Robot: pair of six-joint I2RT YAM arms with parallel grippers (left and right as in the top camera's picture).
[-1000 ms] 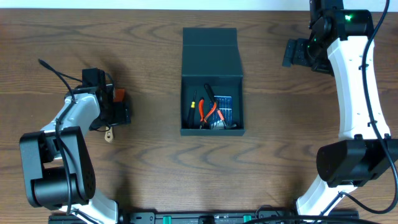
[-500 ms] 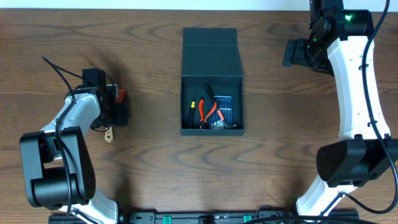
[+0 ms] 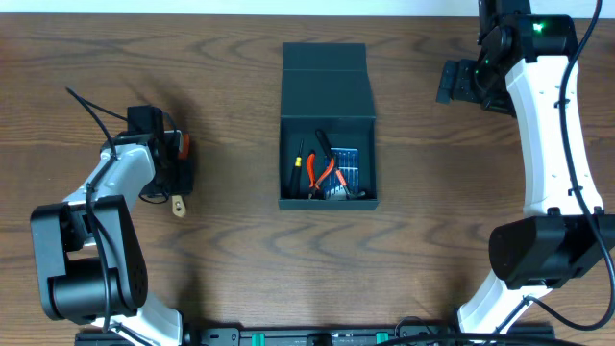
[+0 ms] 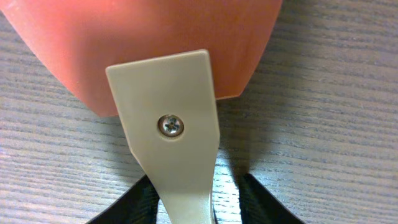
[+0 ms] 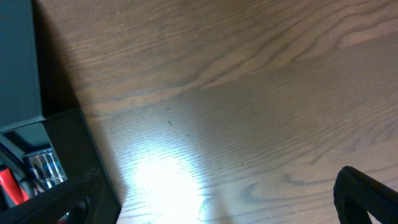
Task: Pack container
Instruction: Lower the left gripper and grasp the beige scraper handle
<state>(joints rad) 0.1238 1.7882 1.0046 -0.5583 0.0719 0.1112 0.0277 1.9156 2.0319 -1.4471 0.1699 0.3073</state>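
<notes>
The container (image 3: 328, 125) is a dark teal-green box in the middle of the table. Its flap lid lies open at the far side. Inside are orange-handled pliers (image 3: 322, 173) and a small blue case (image 3: 347, 169). A scraper with an orange head (image 4: 149, 43) and a beige stem (image 4: 171, 137) lies on the wood at the left (image 3: 179, 202). My left gripper (image 4: 196, 180) straddles the stem, its left finger touching it, with a narrow gap at the right finger. My right gripper (image 3: 459, 83) hovers empty right of the lid. Both of its dark fingers (image 5: 367, 193) show.
The box's right wall (image 5: 81, 162) and lid edge fill the left of the right wrist view. Bare wood table (image 5: 249, 93) lies to the right of the box. A black rail (image 3: 317, 336) runs along the front edge. Cables (image 3: 91, 111) trail from the left arm.
The scraper's beige end has swung slightly right, lining up under my left gripper. The right arm has not moved.
</notes>
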